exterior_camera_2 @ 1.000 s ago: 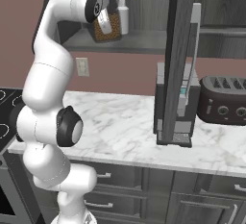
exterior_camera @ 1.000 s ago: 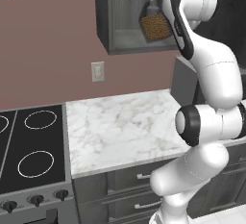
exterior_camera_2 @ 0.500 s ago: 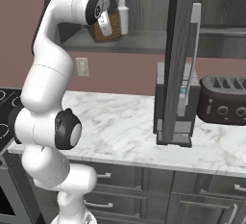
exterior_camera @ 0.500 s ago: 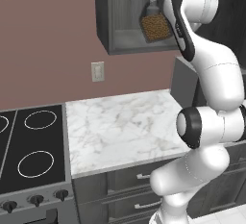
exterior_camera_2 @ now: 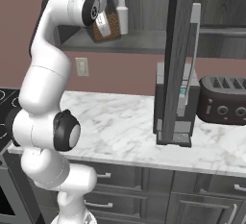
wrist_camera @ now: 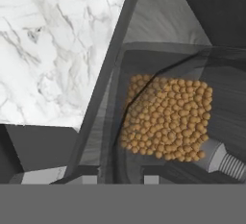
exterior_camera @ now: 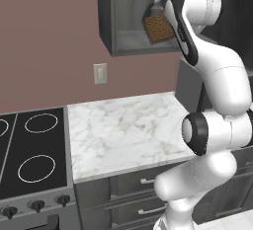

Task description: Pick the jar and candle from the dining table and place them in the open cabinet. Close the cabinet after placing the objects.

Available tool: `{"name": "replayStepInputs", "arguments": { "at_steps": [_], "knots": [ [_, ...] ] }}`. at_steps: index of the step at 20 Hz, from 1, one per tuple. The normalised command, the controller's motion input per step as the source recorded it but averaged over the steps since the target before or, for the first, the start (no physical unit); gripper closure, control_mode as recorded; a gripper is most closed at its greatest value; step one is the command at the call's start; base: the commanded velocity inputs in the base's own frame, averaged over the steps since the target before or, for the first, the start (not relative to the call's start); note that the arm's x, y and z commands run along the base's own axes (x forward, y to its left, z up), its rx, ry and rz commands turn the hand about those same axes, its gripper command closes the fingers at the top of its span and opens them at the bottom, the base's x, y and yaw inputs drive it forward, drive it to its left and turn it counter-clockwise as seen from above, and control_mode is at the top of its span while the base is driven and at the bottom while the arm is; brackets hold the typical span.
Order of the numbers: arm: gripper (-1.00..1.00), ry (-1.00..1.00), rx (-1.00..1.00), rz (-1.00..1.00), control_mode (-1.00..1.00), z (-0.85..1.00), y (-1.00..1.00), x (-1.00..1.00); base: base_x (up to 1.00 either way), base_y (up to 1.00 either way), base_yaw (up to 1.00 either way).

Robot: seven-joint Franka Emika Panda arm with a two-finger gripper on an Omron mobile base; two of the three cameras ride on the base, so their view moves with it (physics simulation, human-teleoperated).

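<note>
Left base view: the jar leans tilted inside the open cabinet, on its shelf.

From the left: stove, then marble counter, then the arm reaching up into the cabinet. The gripper is open, not clamped on the jar, which sits beyond its tips; in the hand view the jar and its grainy fill lie directly ahead of the claw, over the shelf floor. A white spray bottle stands on the shelf just beside the jar; a sideways push could knock it over. The jar looks tilted, so it could tip or roll off the shelf edge onto the counter. Farther right, the open door hangs near the toaster.
</note>
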Motion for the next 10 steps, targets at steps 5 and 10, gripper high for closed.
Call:
{"name": "replayStepInputs", "arguments": {
  "at_steps": [5, 10],
  "knots": [
    [-1.00, 0.04, -0.02, 0.00, -1.00, -0.08, 0.22, 0.36, 0.00, 0.00, 0.00],
    [-1.00, 0.00, 0.00, 0.00, -1.00, 0.00, 0.00, 0.31, 0.00, 0.00, 0.00]
  ]
}}
